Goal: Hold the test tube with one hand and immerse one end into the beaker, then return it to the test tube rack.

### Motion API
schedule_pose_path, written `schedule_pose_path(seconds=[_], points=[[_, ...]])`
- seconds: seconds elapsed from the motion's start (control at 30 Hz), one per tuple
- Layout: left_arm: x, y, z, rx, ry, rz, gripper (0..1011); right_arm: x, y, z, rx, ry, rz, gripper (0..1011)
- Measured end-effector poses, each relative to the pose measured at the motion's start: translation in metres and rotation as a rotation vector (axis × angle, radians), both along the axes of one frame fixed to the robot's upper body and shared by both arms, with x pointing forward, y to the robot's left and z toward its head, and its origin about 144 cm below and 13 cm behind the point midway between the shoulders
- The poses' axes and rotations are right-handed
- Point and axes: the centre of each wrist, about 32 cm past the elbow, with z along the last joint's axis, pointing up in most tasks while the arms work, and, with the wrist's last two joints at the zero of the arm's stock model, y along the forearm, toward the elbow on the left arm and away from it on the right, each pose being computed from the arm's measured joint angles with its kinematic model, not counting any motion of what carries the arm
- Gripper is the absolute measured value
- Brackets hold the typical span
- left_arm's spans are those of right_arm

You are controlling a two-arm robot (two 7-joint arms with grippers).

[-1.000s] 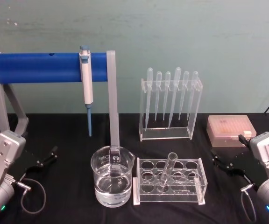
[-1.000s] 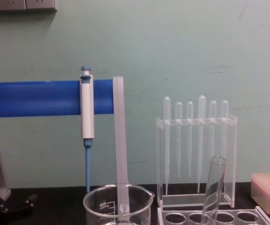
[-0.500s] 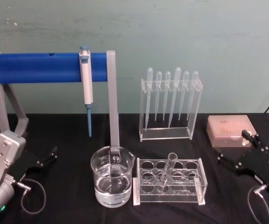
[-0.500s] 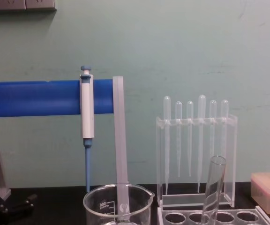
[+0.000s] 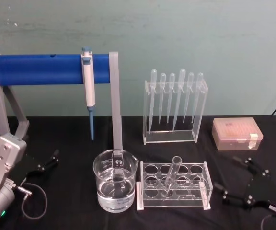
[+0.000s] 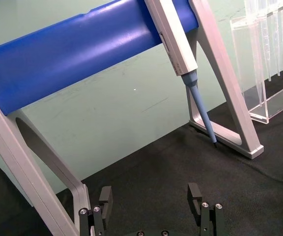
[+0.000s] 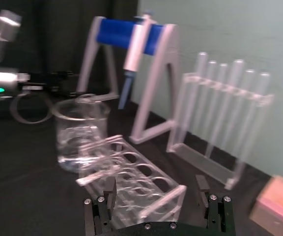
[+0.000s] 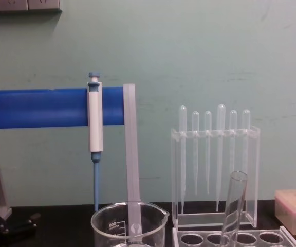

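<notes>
Since test tube [image 5: 171, 173] leans tilted in rack [image 5: 174, 201], right gripper [image 7: 155, 180], jaws apart nearby, could knock it over approaching askew; left gripper [image 6: 150, 188] parked, jaws apart.

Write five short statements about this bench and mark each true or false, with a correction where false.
1. The test tube leans in the test tube rack. True.
2. The right end effector is shut on the test tube. False: it is open and empty, to the right of the rack.
3. The beaker holds clear liquid. True.
4. The beaker stands to the right of the rack. False: it stands close on the rack's left.
5. The pipettor lies flat on the table. False: it hangs upright from the blue bar, tip down.
</notes>
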Motion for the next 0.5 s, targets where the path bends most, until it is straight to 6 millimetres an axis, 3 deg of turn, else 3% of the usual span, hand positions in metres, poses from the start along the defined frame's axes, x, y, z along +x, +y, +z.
schedule_pose_path(seconds=[0.5], points=[[0.0,0.0,0.0,0.0,0.0,0.0,1000,0.048,0.02,-0.01,0.074,0.019,0.272,1003]])
